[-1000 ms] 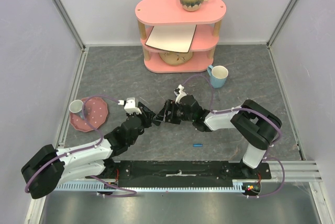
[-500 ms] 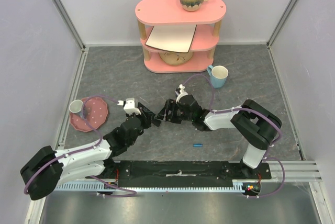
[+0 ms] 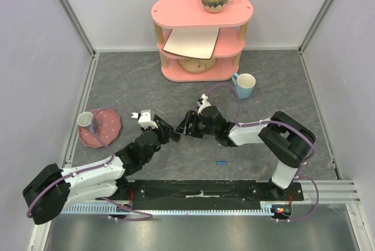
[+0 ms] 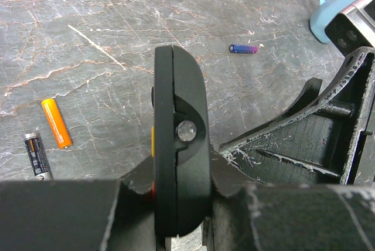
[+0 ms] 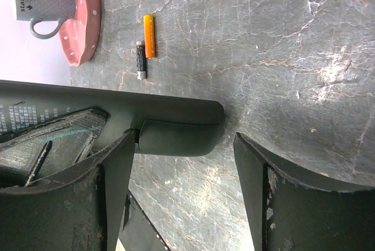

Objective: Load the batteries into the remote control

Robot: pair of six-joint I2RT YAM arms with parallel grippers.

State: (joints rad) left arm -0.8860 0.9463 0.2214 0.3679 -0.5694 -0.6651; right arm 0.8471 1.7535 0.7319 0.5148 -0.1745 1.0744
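Nearest, the left gripper (image 4: 176,207) is clamped tight on the remote control (image 4: 179,139), holding it edge-up above the middle of the table (image 3: 281,87), likely to steady it. The right gripper (image 5: 183,157) stands wide apart, holding nothing, with one finger beside the remote's end, probably to work the cover. Beyond, toward the far edge, a purple battery (image 4: 243,48) lies loose, ready for loading.

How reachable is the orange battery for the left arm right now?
Probably not yet: the left gripper is shut on the slim black remote control, so it has no free grip, though the orange cylindrical battery lies uncovered.
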